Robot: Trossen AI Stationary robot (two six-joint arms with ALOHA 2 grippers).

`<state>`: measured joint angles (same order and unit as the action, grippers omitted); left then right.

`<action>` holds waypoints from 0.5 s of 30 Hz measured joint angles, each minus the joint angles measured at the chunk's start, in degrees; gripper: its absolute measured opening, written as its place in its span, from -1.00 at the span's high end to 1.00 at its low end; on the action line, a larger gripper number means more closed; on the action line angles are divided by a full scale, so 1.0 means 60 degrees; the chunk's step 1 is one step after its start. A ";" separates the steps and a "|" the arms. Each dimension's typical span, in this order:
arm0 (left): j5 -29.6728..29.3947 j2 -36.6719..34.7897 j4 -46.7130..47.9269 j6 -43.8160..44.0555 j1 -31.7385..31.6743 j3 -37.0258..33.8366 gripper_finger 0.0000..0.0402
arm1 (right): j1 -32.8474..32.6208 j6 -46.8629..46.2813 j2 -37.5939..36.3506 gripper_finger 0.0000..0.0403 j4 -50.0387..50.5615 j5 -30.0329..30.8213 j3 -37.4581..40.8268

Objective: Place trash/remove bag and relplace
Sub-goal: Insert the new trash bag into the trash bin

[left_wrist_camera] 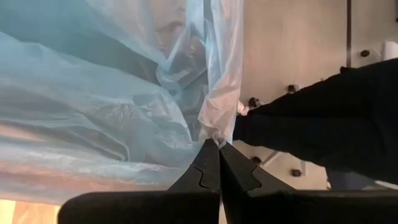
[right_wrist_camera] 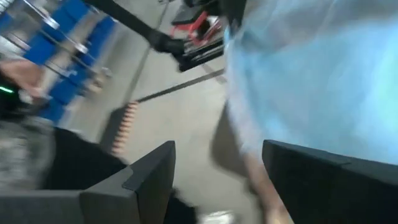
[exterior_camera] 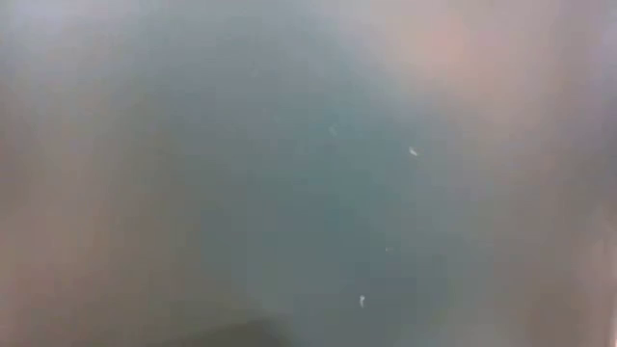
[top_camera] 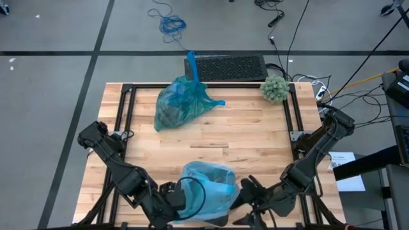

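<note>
At the table's six o'clock edge a fresh pale-blue bag (top_camera: 208, 185) is draped over the bin, and both arms crowd in on it to seat the liner. The left gripper (left_wrist_camera: 217, 149), at about seven o'clock on the table, has its fingers pressed together on a fold of the bag's film, pinching the plastic so the liner cannot slip while it is arranged. The right gripper (right_wrist_camera: 217, 168), at about five o'clock, stands with its fingers spread beside the bag, holding nothing; it looks ready to take the opposite edge. The trash is out of the way: the filled teal bag (top_camera: 182, 103) lies slumped near twelve o'clock, its neck trailing toward the far edge. A fuzzy green ball (top_camera: 275, 88) sits at the one o'clock corner. The low view is blocked by plastic.
</note>
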<state>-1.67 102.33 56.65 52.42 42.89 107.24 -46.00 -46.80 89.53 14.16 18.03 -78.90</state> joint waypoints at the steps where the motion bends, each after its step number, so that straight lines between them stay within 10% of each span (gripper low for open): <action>1: -0.0056 0.0006 -0.0032 0.0000 0.0000 0.0000 1.00 | 0.0052 0.0463 0.0023 -0.15 0.0341 0.0188 -0.0222; 15: -0.0454 0.0006 -0.0064 0.0222 0.0002 0.0000 1.00 | -0.0091 0.2949 0.1309 0.19 0.2700 0.0160 -0.2288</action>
<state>-4.40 102.37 56.26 53.76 42.91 107.24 -46.55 -29.10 97.39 30.36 18.99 -92.63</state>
